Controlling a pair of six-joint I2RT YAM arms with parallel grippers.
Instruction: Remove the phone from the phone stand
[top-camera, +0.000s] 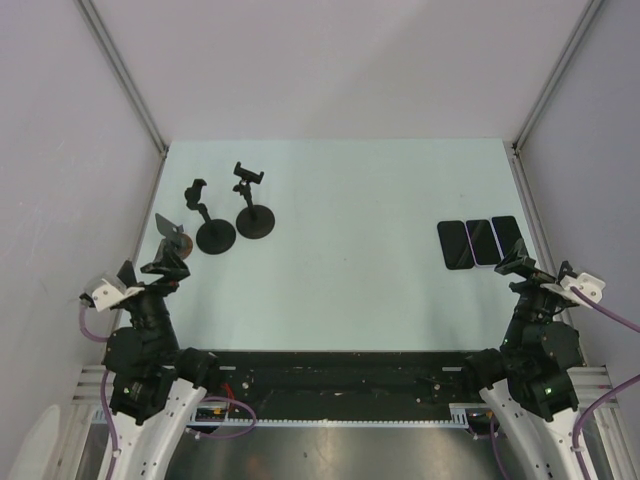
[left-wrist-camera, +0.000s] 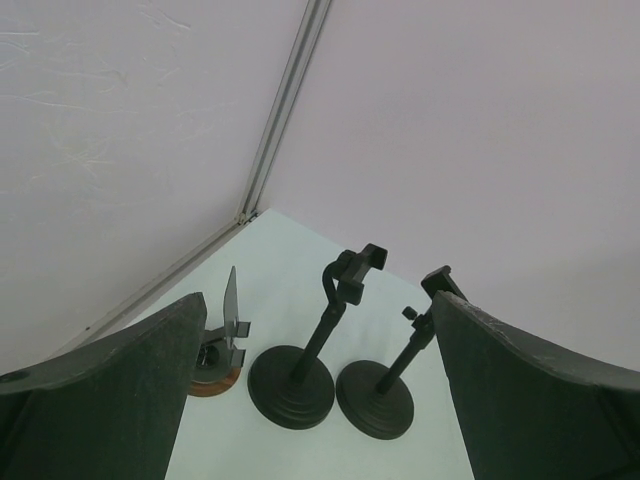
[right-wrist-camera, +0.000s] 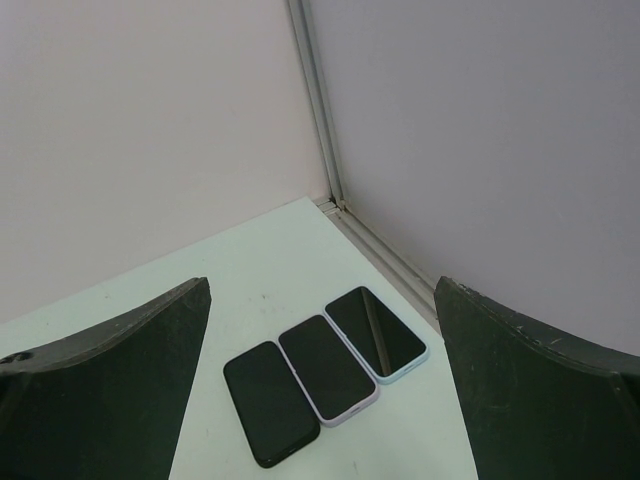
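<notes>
Right wrist view has the right gripper (right-wrist-camera: 322, 290) spread wide, three glossy rectangular phones (right-wrist-camera: 327, 368) lying flat side by side just ahead on the matte pale counter (right-wrist-camera: 200, 290), while the left gripper (left-wrist-camera: 318, 305), also released, faces two round-based black stands (left-wrist-camera: 291, 385).

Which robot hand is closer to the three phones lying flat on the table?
The right one. The right gripper sits just next to the phones, on their near side. The left gripper is far across the table, by the phone stands.
</notes>
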